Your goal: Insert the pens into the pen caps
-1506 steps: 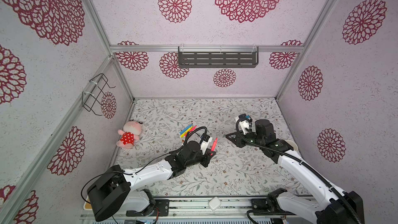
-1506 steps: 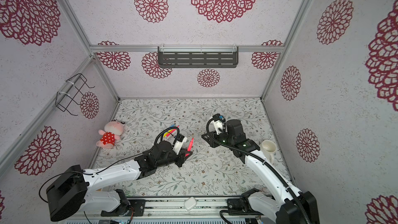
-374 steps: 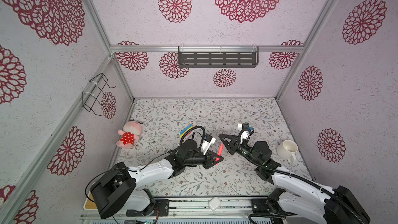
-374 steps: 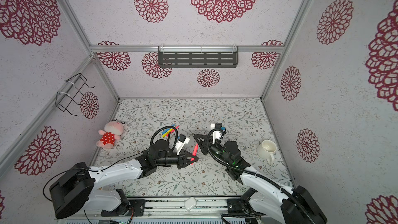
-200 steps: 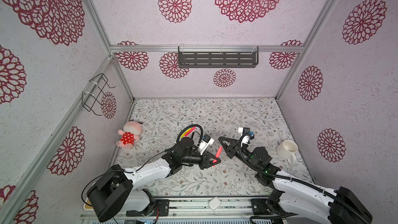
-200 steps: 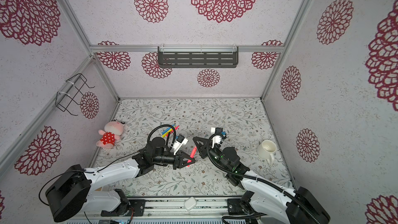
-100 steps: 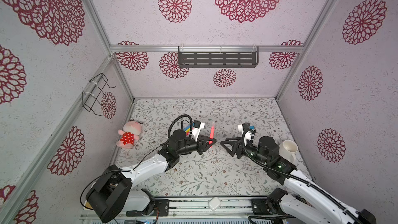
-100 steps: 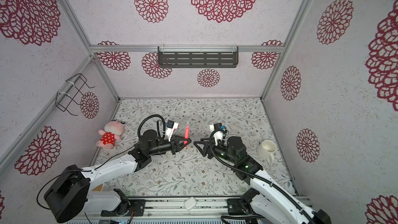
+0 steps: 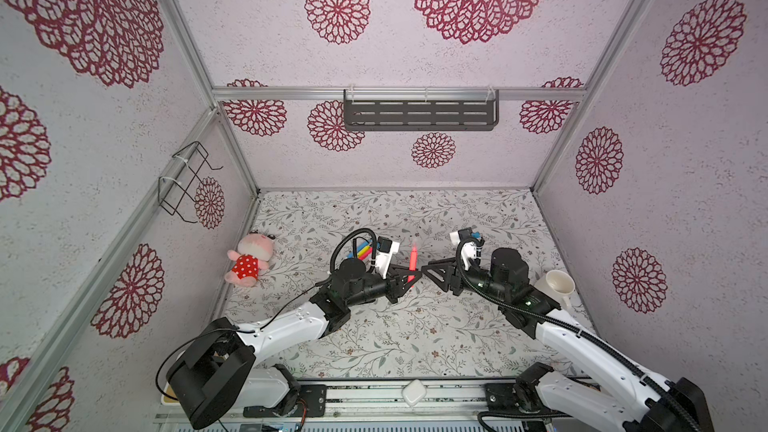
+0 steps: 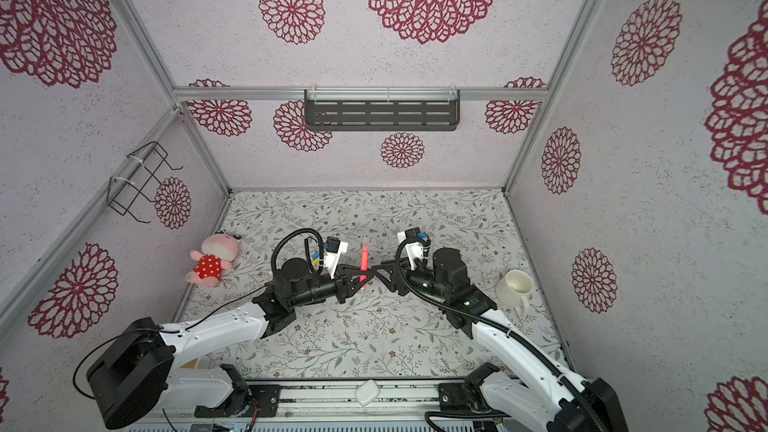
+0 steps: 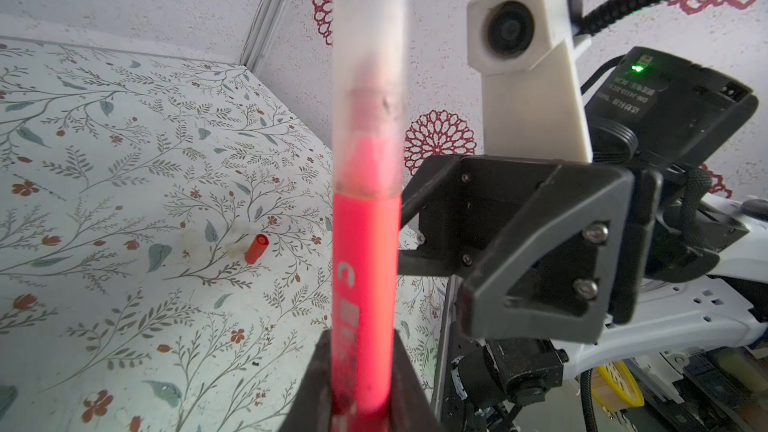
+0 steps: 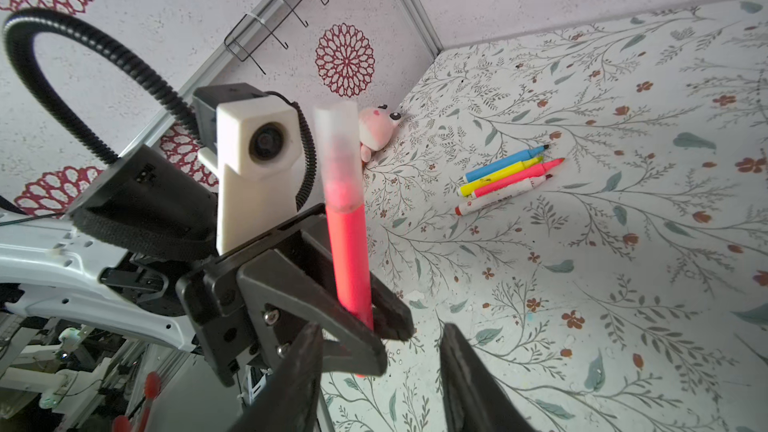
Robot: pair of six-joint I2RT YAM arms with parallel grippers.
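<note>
Between the left gripper's [image 9: 409, 279] closed fingertips I saw the neon-pink plastic marker pen [image 9: 412, 263] pinched upright by its lower end, with a frosted see-through cap [image 11: 370, 89] on its tip. The right gripper [image 12: 380, 367] sat just beside it, fingers spread, not touching the pen.

**Colours around the counter**

The held pen [image 11: 365, 284] is glowing neon pink-red, and its cap [image 11: 370, 76] is showing frosted white. Elsewhere a blue pen [image 12: 505, 163], a yellow pen [image 12: 498, 176], a pink pen [image 12: 515, 178] and a white pen [image 12: 498, 199] with a red end are showing. A loose cap [image 11: 256, 248] is showing red. The counter [image 9: 415, 326] is wearing grey-green sprigs and rust flowers on white. The walls [image 9: 249, 14] are carrying crimson rosettes on pale speckled lilac. The plush [image 9: 249, 259] is showing pink with a red, white-dotted dress, and the mug [image 9: 559, 282] is showing cream.
</note>
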